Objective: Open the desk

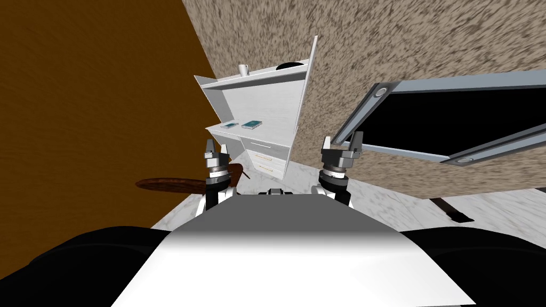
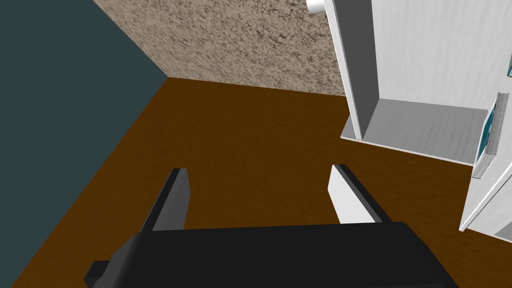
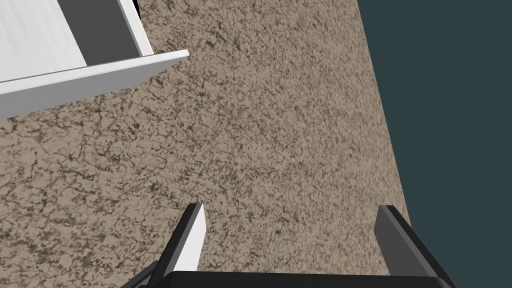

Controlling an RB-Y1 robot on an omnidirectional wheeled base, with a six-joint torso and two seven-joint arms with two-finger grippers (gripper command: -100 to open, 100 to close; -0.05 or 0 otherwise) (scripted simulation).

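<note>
Desk (image 1: 265,145) well ahead, both jaws spread, empty

Brown object (image 1: 170,185), perhaps a chair, fronts desk (image 1: 266,106).

The right gripper (image 3: 295,245) holds its two fingers (image 3: 192,240) wide apart at the bottom of the frame. Behind them spreads a speckled tan wall (image 3: 250,150), with a corner of the white desk (image 3: 75,80) at upper left and a flat slate-grey area (image 3: 450,100) down the right.

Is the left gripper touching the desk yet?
Apart. In the left wrist view the left gripper is open in front of the brown wall, and the white desk stands clear beside it.
</note>
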